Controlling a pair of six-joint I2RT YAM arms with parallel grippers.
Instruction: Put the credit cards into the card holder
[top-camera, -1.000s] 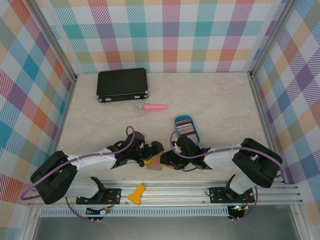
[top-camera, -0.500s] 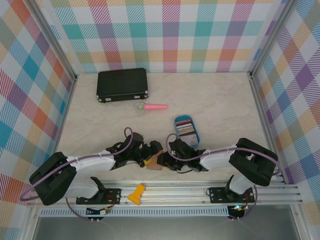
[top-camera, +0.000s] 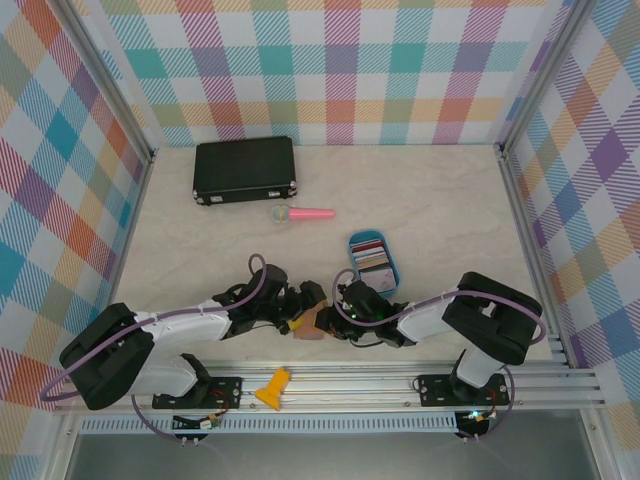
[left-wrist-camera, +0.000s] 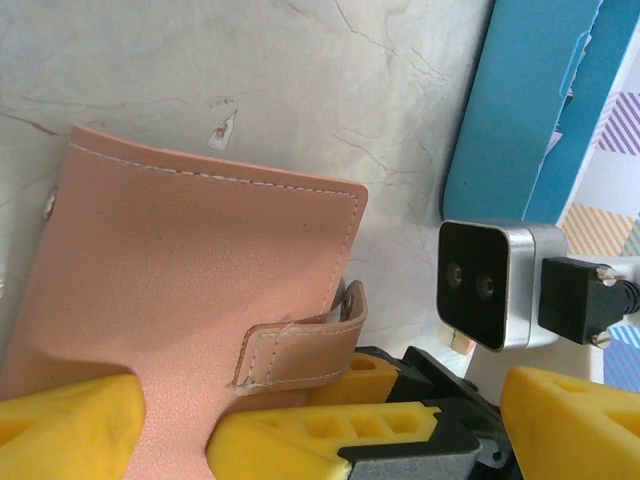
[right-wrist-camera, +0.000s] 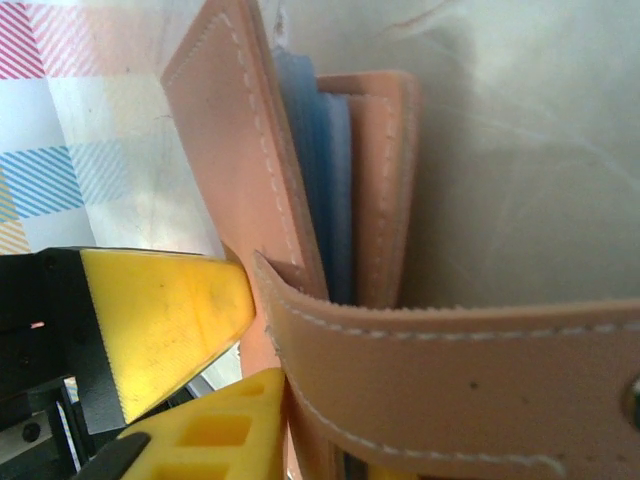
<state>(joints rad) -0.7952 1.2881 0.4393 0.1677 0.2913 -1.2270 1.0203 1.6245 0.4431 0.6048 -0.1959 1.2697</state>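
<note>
The pinkish leather card holder (top-camera: 312, 328) lies at the near table edge between both grippers. In the left wrist view the card holder (left-wrist-camera: 190, 270) lies flat with its strap (left-wrist-camera: 300, 355) curling up. My left gripper (left-wrist-camera: 320, 405) stands open and straddles it; one finger overlaps its near corner and the other stays well to the right. My right gripper (top-camera: 333, 318) is shut on that strap (right-wrist-camera: 470, 370), one finger on each side. Grey-blue lining (right-wrist-camera: 320, 170) shows between the leather flaps. The credit cards (top-camera: 372, 257) lie stacked in the blue tray (top-camera: 394, 277).
A large black case (top-camera: 244, 170) sits at the back left, with a pink toy microphone (top-camera: 305, 213) in front of it. A small orange piece (top-camera: 272, 388) rests on the front rail. Checked walls close in the table on three sides.
My right gripper has slid left to the card holder and closed on its strap. The left gripper has stayed open in the same place.
</note>
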